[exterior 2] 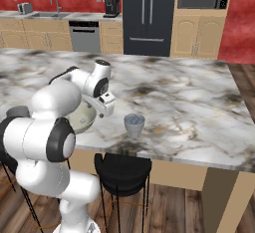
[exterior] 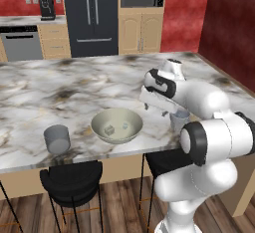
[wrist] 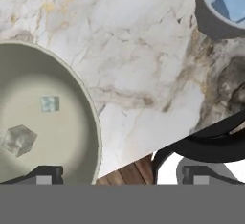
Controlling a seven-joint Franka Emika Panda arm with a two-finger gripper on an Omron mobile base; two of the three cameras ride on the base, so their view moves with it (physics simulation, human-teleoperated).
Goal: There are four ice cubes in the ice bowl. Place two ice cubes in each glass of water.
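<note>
Fingers [wrist: 119, 176] spread wide, empty, at lower centre between ice bowl [wrist: 93, 137] at left and glass of water [wrist: 210, 24] at upper right. Two ice cubes [wrist: 19, 140] in bowl; glass apparently already iced. Risk: tiny slick cube slipping from the pinch onto bench [wrist: 134, 65].

ice bowl [exterior: 116, 125] between two glasses [exterior: 57, 139] [exterior 2: 134, 125], ice cubes [wrist: 18, 140] inside
</note>
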